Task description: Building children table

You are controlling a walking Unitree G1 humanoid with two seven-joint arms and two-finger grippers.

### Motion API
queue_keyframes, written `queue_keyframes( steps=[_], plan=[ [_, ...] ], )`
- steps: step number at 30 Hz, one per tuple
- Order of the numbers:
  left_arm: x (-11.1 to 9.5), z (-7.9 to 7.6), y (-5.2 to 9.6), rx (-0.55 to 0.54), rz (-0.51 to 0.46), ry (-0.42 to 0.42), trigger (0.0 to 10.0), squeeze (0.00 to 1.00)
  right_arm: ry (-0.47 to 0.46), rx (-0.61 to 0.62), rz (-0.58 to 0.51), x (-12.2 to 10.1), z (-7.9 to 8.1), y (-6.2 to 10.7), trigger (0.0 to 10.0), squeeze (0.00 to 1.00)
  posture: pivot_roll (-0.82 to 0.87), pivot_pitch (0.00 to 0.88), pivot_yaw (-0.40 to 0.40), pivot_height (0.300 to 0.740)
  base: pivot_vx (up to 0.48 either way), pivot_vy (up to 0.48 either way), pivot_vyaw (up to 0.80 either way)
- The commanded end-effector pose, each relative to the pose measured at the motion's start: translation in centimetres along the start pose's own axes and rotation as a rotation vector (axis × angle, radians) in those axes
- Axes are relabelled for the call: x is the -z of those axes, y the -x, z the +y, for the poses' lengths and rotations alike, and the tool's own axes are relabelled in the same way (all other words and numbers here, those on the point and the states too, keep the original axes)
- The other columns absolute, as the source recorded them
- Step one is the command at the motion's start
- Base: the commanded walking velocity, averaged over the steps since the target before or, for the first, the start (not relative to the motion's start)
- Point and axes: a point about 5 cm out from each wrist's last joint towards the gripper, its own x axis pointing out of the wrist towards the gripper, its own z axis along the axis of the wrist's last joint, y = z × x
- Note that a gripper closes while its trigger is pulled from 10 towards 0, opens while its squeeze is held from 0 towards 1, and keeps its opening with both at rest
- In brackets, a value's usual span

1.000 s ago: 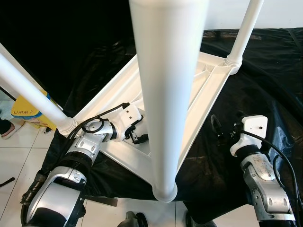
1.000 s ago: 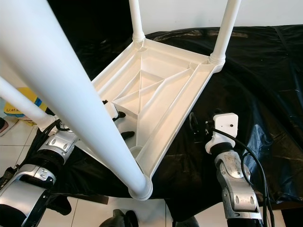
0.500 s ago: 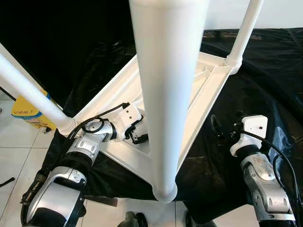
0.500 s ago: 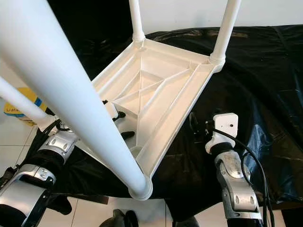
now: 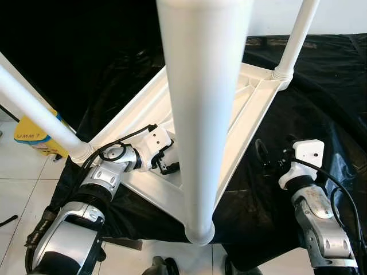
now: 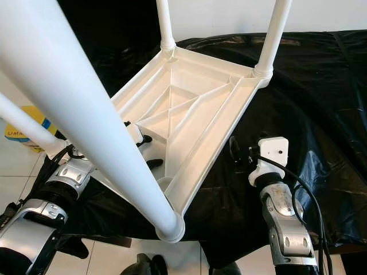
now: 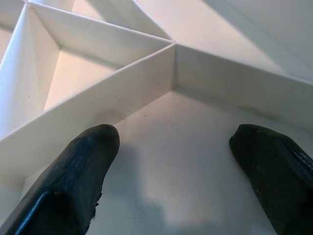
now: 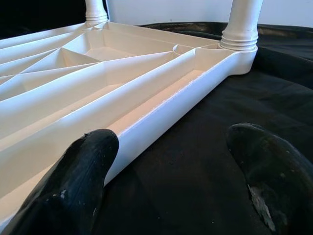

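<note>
Lying upside down on a black sheet (image 6: 321, 86), white kids' table (image 6: 198, 109) has its legs (image 6: 273, 34) pointing up; nearest leg (image 5: 203, 114) looms right by the camera. Left end effector (image 5: 166, 163) sits inside the ribbed underside, fingers (image 7: 78, 176) spread, holding nothing. Right end effector (image 5: 265, 157) is open too, over the sheet just beside the table's edge.
</note>
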Motion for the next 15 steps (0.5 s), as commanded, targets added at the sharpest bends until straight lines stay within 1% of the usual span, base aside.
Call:
queue_keyframes(
  steps=[1, 15],
  plan=[
    [1.87, -0.86, 0.07, 0.035, 0.075, 0.037, 9.3, 0.00, -0.003, 0.001, 0.008, 0.08, 0.08, 0.24, 10.0, 0.00, -0.16, 0.188, 0.104, 0.740, 0.000, 0.000, 0.00],
    [1.87, -0.86, 0.07, 0.035, 0.075, 0.037, 9.3, 0.00, -0.003, 0.001, 0.008, 0.08, 0.08, 0.24, 10.0, 0.00, -0.16, 0.188, 0.104, 0.740, 0.000, 0.000, 0.00]
  ],
)
